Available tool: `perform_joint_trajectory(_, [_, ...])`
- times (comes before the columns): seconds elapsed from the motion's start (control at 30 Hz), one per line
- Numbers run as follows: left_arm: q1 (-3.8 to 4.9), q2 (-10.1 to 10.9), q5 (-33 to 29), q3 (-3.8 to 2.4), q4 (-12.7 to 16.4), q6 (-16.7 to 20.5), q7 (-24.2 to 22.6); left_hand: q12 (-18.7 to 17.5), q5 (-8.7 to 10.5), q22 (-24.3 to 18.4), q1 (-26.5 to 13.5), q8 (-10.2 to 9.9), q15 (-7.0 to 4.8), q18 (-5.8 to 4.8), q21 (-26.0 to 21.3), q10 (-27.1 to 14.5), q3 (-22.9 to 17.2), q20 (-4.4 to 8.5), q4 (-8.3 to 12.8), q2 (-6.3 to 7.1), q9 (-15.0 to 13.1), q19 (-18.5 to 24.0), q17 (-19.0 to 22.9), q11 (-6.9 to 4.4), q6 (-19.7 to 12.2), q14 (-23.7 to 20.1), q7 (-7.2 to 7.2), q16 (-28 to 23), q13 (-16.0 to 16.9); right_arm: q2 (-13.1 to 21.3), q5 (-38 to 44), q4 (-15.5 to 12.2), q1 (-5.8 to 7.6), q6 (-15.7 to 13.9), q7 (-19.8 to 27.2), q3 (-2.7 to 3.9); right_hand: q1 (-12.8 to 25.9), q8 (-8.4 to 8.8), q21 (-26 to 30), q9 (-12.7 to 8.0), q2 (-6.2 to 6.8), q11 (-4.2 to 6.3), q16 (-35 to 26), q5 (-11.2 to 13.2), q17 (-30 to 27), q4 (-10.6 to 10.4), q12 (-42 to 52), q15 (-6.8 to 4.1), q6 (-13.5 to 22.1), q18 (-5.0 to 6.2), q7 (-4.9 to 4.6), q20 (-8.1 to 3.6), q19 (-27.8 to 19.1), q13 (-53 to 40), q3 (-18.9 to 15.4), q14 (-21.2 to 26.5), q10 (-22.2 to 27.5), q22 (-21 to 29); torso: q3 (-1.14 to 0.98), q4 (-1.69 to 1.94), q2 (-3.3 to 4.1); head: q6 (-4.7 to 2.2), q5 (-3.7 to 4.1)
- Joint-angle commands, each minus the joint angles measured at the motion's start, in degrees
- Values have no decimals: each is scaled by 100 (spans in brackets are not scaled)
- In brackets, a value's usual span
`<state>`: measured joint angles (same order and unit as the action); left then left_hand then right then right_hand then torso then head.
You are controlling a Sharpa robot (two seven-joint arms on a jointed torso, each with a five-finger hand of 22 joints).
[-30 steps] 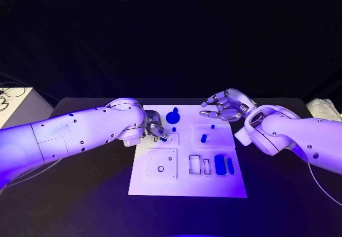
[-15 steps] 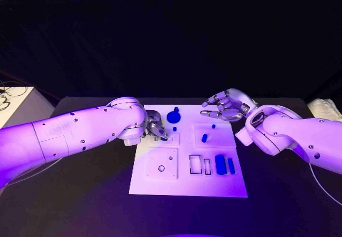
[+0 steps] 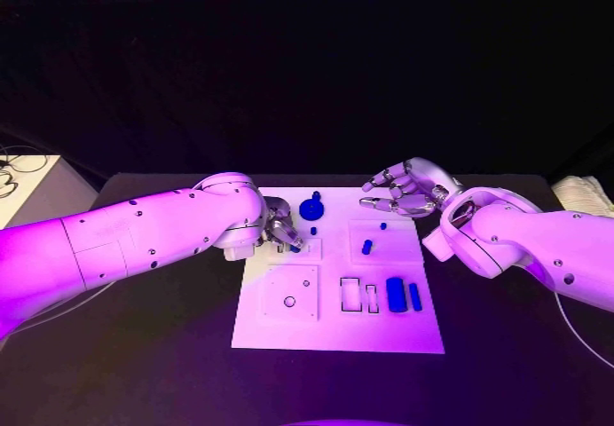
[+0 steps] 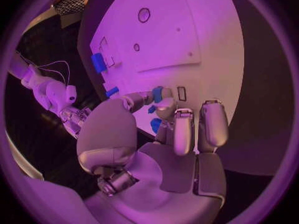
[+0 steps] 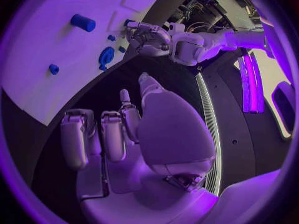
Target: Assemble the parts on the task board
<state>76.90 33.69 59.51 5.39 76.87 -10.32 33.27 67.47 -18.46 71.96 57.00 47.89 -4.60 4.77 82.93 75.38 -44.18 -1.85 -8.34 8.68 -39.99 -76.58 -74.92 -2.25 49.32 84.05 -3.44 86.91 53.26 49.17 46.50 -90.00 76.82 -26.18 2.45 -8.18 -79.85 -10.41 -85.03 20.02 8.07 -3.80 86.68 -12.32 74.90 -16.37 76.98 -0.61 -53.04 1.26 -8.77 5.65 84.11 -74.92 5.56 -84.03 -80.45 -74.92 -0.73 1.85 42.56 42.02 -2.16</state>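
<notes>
The white task board [image 3: 335, 328] lies mid-table. My left hand [image 3: 279, 232] hangs low over its far left part and pinches a small blue part [image 4: 158, 93] between thumb and a finger, a little above the board's surface. A round blue piece [image 3: 311, 209] and a small blue peg [image 3: 313, 231] stand just beside that hand. Other blue parts [image 3: 366, 248] stand in the far right plate, and a blue block [image 3: 396, 295] lies nearer the front. My right hand [image 3: 403, 193] floats above the board's far right corner with its fingers apart and holds nothing [image 5: 118, 134].
A white box [image 3: 26, 191] with cables stands off the table's left side. A pale cloth [image 3: 582, 195] lies at the far right edge. The front left plate [image 3: 289, 297] has small holes, and empty rectangular slots [image 3: 350, 295] sit beside the blue block.
</notes>
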Motion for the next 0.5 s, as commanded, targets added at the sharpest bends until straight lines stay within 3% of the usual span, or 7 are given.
perform_joint_trajectory(0.03, [-20, -44, -119, 14, -11, -146, 19, 35, 34, 6, -67, 8, -53, -79, 26, 51, -635, -7, 702, -16, 8, -39, -918, 7, 172, 434, 167, 33, 12, -2, 55, -4, 0, 80, 19, 3, 49, -24, 38, 8, -7, -3, -17, -31, 775, -19, -37, 25, 44, 26, 13, 5, 257, -318, 0, -427, 42, -1094, -4, -5, -1, -4, -7])
perform_joint_trajectory(0.5, [-20, -104, -137, 14, -82, -163, 24, 26, 106, 13, -130, -17, -56, -80, 20, 42, -415, -6, 573, -77, 25, -44, -920, 4, 192, 433, 175, 31, 8, 6, 55, -11, 0, 95, 14, 3, 61, -26, 35, 9, -14, -3, -16, -37, 777, -20, -38, 24, 43, 25, 13, 5, 259, -317, 2, -427, 42, -1097, 0, -1, 1, -14, 1])
